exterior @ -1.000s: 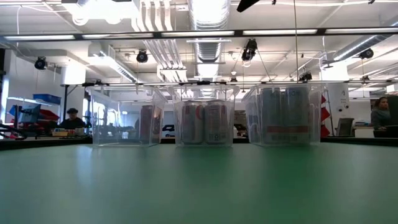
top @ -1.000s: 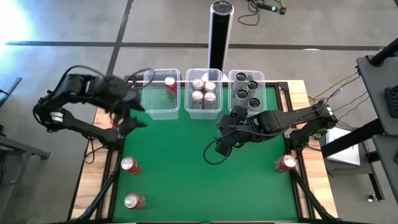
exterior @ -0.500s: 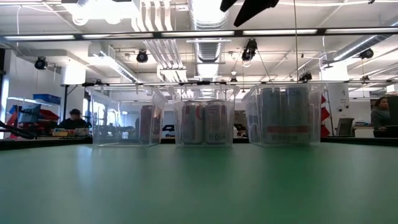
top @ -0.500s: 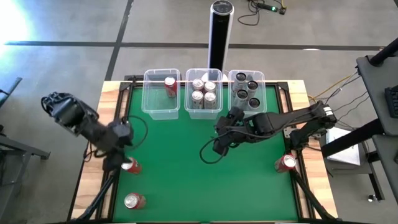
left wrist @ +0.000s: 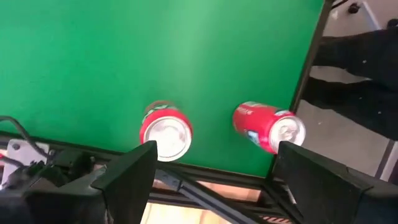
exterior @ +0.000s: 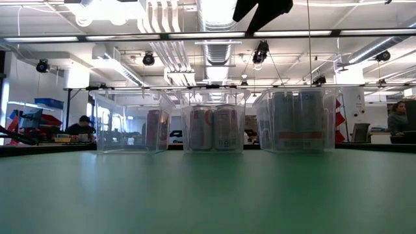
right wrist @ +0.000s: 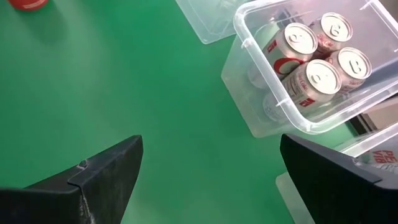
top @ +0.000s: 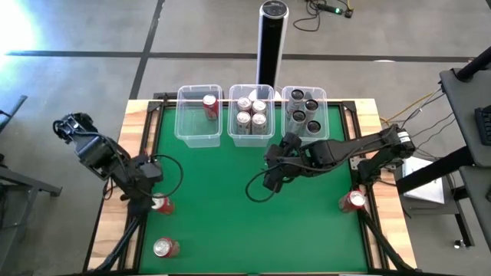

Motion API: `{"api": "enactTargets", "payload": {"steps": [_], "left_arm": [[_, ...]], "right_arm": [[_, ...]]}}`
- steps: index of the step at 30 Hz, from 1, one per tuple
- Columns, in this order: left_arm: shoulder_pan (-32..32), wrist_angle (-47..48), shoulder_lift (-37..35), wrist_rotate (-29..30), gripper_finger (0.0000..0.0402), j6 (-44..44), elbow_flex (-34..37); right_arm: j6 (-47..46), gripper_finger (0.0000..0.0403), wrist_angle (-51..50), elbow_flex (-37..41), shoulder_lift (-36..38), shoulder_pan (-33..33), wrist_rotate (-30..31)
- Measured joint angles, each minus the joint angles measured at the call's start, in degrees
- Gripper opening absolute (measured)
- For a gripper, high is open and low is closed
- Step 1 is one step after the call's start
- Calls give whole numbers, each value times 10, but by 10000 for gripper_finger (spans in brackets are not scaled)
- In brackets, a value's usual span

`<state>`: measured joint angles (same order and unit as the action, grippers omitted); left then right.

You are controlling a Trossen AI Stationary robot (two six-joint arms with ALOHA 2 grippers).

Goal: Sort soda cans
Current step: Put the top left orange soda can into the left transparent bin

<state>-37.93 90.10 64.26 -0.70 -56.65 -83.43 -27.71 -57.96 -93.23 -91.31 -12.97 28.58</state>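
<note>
Left claw (left wrist: pixel 211 171) lowered, spread above red can (left wrist: pixel 165 132); right claw (right wrist: pixel 208 168) spread, tips cropped.

The green-topped desk (top: pixel 222 207) carried three clear tubs (top: pixel 199 115) in a row at its far edge and three loose red cans (top: pixel 160 203) near its side edges.

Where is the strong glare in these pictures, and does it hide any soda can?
High view: a white glare patch on the floor, top-left corner, off the table, hiding nothing. Low view: bright ceiling light strips; the cans show dimly through the clear tubs. Left wrist view: the upright red can has a shining silver top.
</note>
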Motion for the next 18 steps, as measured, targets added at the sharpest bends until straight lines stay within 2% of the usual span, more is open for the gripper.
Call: {"api": "enactTargets", "payload": {"steps": [5,9,14,18], "left_arm": [[0,-1,-17,-6,317,-27,34],[-1,-1,-26,-48,317,-26,68],[-27,-1,-38,-49,317,-19,119],[-37,-11,-45,-48,317,-12,132]], "right_arm": [[5,374,0,0,0,4,0],[11,374,0,0,0,15,0],[19,374,0,0,0,29,-1],[23,374,0,0,0,36,-2]]}}
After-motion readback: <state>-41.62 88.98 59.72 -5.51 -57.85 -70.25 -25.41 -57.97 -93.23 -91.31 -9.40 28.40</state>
